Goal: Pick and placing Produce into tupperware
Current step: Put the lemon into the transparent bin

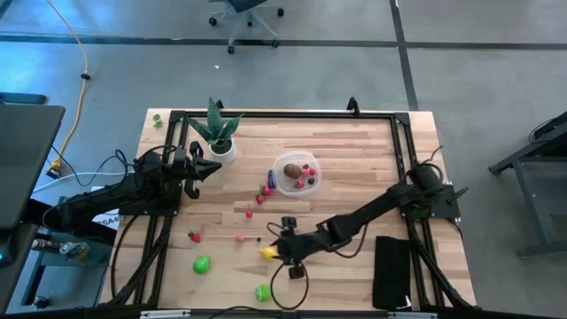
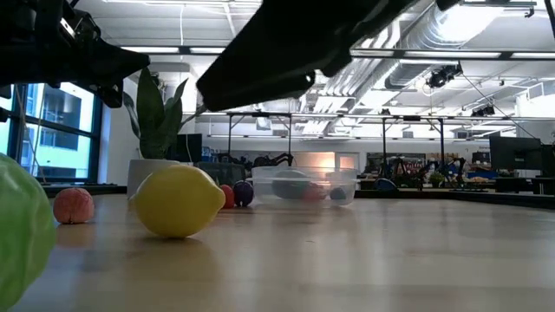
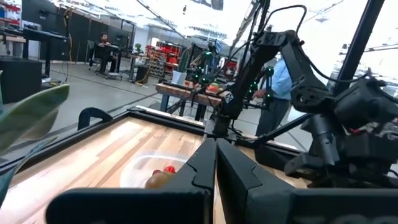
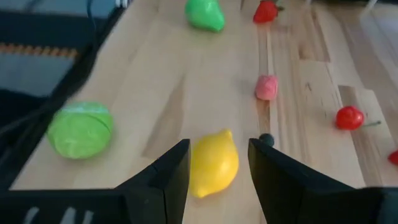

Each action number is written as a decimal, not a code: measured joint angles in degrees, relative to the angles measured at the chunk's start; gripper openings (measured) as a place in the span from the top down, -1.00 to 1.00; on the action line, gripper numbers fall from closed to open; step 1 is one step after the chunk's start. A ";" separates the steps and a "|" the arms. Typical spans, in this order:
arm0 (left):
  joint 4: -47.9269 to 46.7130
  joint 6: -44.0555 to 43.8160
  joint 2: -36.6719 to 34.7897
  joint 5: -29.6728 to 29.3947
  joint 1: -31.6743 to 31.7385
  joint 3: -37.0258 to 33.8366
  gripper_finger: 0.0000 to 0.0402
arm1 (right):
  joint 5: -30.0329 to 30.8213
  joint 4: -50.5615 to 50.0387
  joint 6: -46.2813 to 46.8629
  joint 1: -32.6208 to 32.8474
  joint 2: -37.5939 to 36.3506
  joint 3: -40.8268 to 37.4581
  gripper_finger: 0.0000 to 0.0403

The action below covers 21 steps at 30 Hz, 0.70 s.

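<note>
**Right gripper approaching a toy lemon near the tabletop's front edge**

Nearest the low camera sits a green cabbage-like ball (image 2: 19,230), blurred, with the yellow lemon (image 2: 178,201) just behind it. From above, the lemon lies near the front edge of the wooden tabletop (image 1: 354,168), a little left of centre. The right gripper (image 4: 216,163) has its fingers set apart and lined up with the lemon, still above it and not yet around it. The left gripper (image 3: 215,163) is closed and empty, hovering near the left edge beside a potted plant (image 1: 216,131).

The lemon looks like light, hard, smooth plastic, so it may slip or roll; I would pinch it across its fat middle, not its tapered ends.

The clear tupperware (image 1: 297,174) stands near the tabletop's centre and already holds a brown kiwi-like piece (image 1: 291,170) and small red pieces. More red, pink and green produce lies scattered between it and the front-left corner.

The tabletop is pale wood planks inside a black metal frame. Beyond it is a large workshop with a grey floor, workbenches, overhead ducts, and people at a distance.
</note>
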 joint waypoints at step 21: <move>0.00 0.00 0.00 -0.01 0.00 0.01 0.99 | -1.76 -11.72 13.25 -2.01 7.39 11.66 -0.43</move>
